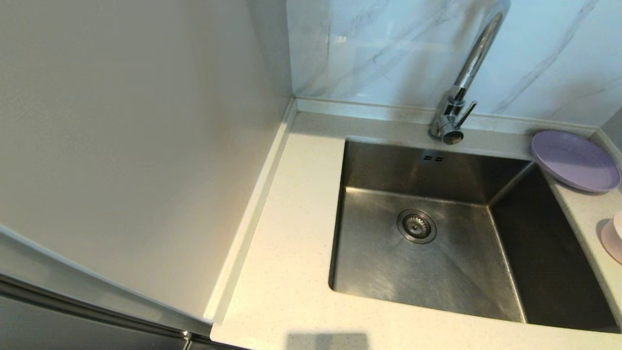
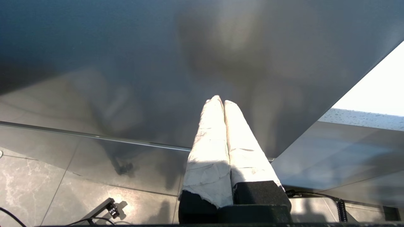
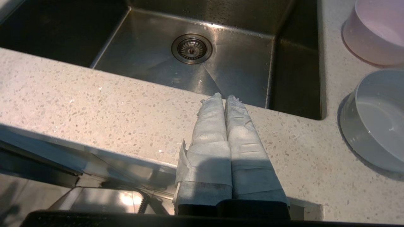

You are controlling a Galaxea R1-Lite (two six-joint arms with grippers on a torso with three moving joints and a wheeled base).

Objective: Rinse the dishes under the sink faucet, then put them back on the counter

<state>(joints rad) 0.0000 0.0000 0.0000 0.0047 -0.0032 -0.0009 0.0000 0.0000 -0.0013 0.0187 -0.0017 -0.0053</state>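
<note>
Both grippers' jaws are pressed shut and empty. The right gripper hangs at the counter edge, the grey-white bowl off to its side; approaching without parting the jaws would likely shove it along the counter.

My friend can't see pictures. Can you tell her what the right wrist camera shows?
The right gripper, shut and empty, is over the counter in front of the sink. Beside the sink sit a pink bowl and a grey bowl.
</note>
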